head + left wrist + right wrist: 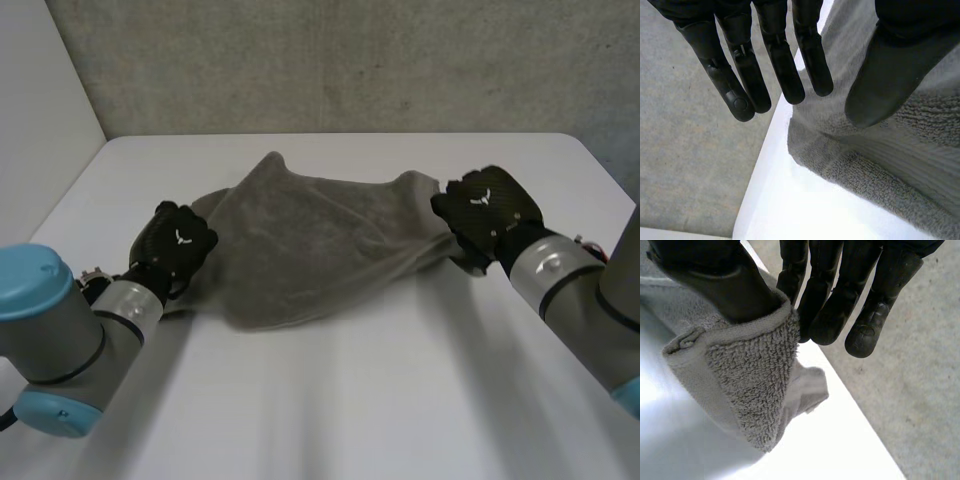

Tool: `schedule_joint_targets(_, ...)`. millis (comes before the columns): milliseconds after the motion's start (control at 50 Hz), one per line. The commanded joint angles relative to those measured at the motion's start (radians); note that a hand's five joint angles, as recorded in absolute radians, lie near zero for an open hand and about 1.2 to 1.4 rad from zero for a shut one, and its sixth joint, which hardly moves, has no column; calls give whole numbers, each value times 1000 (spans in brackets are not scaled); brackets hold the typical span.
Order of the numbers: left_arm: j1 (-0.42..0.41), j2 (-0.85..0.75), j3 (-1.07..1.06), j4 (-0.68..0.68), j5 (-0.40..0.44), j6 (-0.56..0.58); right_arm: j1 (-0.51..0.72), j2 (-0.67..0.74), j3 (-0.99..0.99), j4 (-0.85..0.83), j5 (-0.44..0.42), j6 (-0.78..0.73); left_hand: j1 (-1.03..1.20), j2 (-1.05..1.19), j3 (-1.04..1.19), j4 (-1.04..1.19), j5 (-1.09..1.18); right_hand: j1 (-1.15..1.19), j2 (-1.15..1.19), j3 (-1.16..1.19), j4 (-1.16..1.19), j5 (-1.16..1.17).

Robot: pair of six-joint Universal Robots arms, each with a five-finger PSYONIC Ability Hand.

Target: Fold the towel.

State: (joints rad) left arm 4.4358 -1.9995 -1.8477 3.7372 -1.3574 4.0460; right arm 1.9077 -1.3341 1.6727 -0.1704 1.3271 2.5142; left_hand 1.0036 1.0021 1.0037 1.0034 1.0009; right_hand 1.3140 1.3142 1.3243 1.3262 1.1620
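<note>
We see the right hand (490, 212) at the centre right of the head view, clamped on the towel's right corner. In its own wrist view the thumb (725, 285) presses down on a folded, looped bit of grey terry, and the fingers (830, 305) curl behind it, so the cloth is pinched between them. The corner hangs down past the thumb, just above the white counter (400, 400).

The left hand (178, 245) sits at the centre left, at the towel's left edge. In its wrist view the fingers (775, 65) are straight and spread away from the thumb (885, 75). The towel's edge runs between them, the thumb is above the cloth, and a strip of bare counter shows beside the fingertips. We read this hand as released, not gripping.

The grey towel (310, 250) spreads across the middle of the frame between the two hands. It is rumpled, with creases running toward the right hand and a peak at its far edge. Its left part lies flat on the counter.

The left arm (60, 330) enters from the lower left, the right arm (580, 300) from the lower right. A grey wall (350, 60) fills the top of the frame.
</note>
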Motion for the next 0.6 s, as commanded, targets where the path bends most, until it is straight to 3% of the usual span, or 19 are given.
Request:
schedule_joint_targets(20, 4, -61, 2, 61, -8, -5, -30, -8, 62, -66, 1, 60, -369, -368, -370, -369, -541, 82, 82, 72, 70, 60)
schedule_joint_targets(100, 4, -81, 5, 61, -14, -9, -64, -10, 55, -69, 1, 150, -526, -524, -526, -526, -698, 82, 82, 72, 70, 60)
schedule_joint_targets(120, 4, -91, 4, 61, -29, -12, -73, -10, 52, -69, 0, 184, -654, -652, -654, -654, -826, 82, 82, 72, 70, 60)
schedule_joint_targets(240, 4, -105, -2, 49, -66, -19, -117, -10, 47, -67, -2, 274, -717, -715, -717, -717, -889, 82, 82, 72, 70, 60)
schedule_joint_targets(400, 11, -12, -62, 13, -74, -27, -139, -7, 47, -67, 1, 282, -784, -783, -784, -784, -956, 82, 82, 72, 70, 60)
schedule_joint_targets(460, 39, 48, -85, -28, -69, -64, -147, 3, 42, -67, 3, 281, -802, -800, -802, -802, -974, 82, 82, 72, 70, 60)
schedule_joint_targets(600, 69, 91, -82, -181, -31, -293, -148, 32, 36, -64, 3, 281, -808, -806, -808, -808, -980, 82, 82, 72, 70, 60)
